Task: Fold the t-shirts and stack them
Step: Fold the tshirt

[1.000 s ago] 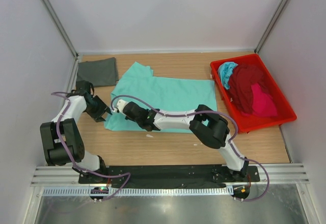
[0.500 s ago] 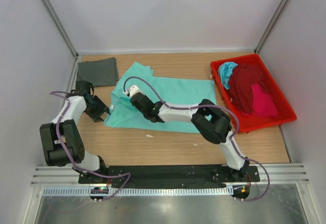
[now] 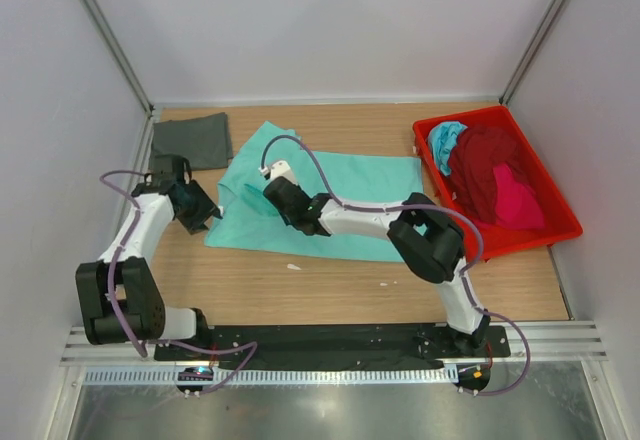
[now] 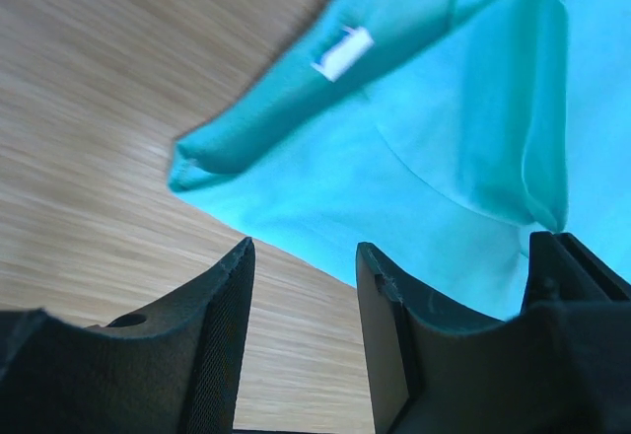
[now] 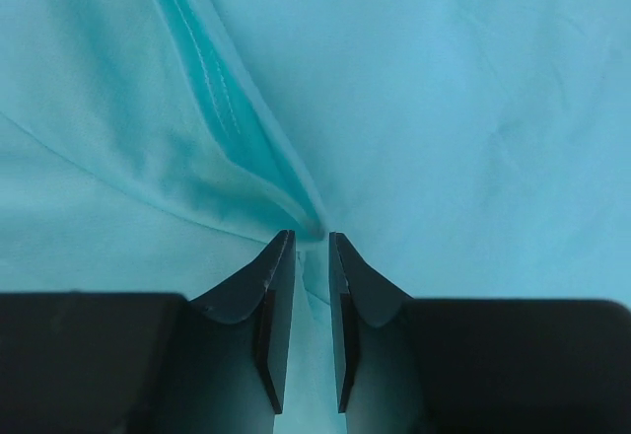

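Left end effector [image 4: 301,254] stands half-wide, empty, over bare counter [image 4: 89,108] — the mint green t-shirt [image 4: 434,158] lies just ahead of it. Right end effector [image 5: 312,242] is narrowly parted on top of that shirt — tips at a raised crease.

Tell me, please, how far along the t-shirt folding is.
Done: the dark grey shirt lies folded at the far left corner. In hand: the mint green shirt is spread on the table, its left part folded over, the right pincer slightly open on a crease. Left: the maroon, pink and turquoise shirts are bunched in the red tray.
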`<state>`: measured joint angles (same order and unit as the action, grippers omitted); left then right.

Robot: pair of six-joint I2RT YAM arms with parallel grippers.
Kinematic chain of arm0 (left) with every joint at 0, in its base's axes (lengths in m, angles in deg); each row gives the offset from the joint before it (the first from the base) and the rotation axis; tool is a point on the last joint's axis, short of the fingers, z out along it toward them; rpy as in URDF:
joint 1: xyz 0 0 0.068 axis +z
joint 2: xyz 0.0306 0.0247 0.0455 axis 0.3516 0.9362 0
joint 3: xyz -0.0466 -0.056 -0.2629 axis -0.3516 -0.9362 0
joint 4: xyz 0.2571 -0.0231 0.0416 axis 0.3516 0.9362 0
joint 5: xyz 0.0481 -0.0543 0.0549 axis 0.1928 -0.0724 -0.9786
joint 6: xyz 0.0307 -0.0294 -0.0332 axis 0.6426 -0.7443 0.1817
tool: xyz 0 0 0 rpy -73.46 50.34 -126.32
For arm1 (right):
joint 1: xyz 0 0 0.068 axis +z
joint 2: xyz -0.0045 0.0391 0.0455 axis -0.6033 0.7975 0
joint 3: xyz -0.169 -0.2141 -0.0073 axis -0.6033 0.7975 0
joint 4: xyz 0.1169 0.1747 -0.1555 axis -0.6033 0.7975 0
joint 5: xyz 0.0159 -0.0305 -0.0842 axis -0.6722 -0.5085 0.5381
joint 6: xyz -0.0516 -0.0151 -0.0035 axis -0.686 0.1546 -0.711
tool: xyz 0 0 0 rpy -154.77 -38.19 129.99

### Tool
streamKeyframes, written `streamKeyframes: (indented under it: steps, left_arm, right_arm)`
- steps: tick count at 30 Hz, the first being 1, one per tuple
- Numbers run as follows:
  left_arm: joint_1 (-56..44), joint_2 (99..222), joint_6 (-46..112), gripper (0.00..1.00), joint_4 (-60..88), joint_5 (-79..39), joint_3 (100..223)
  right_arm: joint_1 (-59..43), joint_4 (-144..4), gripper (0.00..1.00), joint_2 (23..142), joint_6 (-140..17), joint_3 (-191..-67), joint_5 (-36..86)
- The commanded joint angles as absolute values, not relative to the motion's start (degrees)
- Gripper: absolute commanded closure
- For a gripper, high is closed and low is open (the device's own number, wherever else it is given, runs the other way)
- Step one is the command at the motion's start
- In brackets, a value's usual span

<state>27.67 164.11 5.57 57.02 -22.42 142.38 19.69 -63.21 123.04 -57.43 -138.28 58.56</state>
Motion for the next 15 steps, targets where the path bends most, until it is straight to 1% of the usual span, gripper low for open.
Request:
streamKeyframes:
  steps: [1, 5, 9, 14, 15]
  left_arm:
    - [23.6, 161.8, 4.7, 0.53, 54.3, -20.7, 144.0]
    - [22.3, 166.2, 2.0, 0.54, 53.2, -19.0, 143.4]
    - [22.1, 170.2, 0.5, 0.54, 52.4, -20.3, 142.0]
    - [22.1, 173.8, 0.1, 0.54, 54.6, -27.2, 141.8]
    - [22.1, 174.2, 0.2, 0.54, 55.3, -31.0, 141.9]
  right_arm:
    - [18.3, -60.2, 0.73, 113.9, -50.0, -138.4, 58.7]
    - [17.4, -57.2, 0.73, 110.3, -47.5, -137.4, 60.1]
    - [16.3, -56.5, 0.74, 107.0, -46.4, -133.7, 59.6]
    - [14.7, -54.5, 0.74, 102.1, -44.4, -129.4, 59.7]
    - [14.2, -54.5, 0.74, 99.9, -44.0, -127.5, 59.6]
